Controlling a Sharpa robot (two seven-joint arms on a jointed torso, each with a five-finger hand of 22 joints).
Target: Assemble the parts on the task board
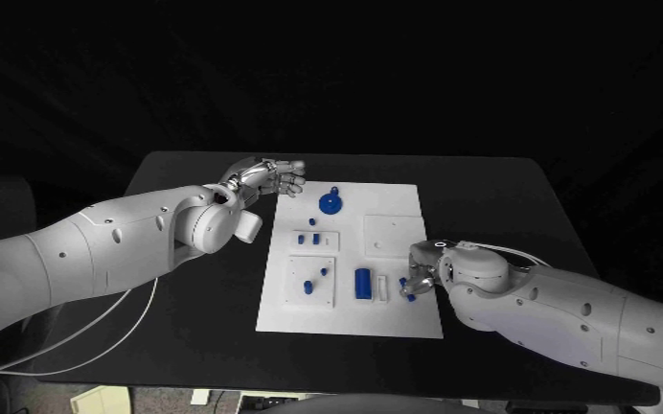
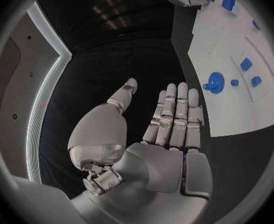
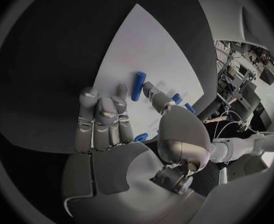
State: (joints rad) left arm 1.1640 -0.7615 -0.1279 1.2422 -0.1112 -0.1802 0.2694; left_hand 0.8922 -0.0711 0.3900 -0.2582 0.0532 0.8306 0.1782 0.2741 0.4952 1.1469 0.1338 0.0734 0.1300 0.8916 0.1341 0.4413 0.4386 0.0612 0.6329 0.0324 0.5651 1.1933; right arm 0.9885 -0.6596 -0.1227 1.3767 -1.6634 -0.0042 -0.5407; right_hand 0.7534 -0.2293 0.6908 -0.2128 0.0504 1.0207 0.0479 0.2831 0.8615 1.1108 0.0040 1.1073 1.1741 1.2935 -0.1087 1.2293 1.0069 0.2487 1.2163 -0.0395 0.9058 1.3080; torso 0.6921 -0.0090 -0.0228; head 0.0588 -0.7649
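Blue part (image 1: 363, 284) lies beside right hand (image 1: 422, 275) (apart).

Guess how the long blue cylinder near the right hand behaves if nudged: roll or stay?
Likely rolls: the cylinder looks round and lies on its side on the flat board. It probably rolls sideways, not along its length. It looks small, stiff and smooth, so likely light and prone to slipping in a loose pinch. The right hand sits close beside it, holding nothing.
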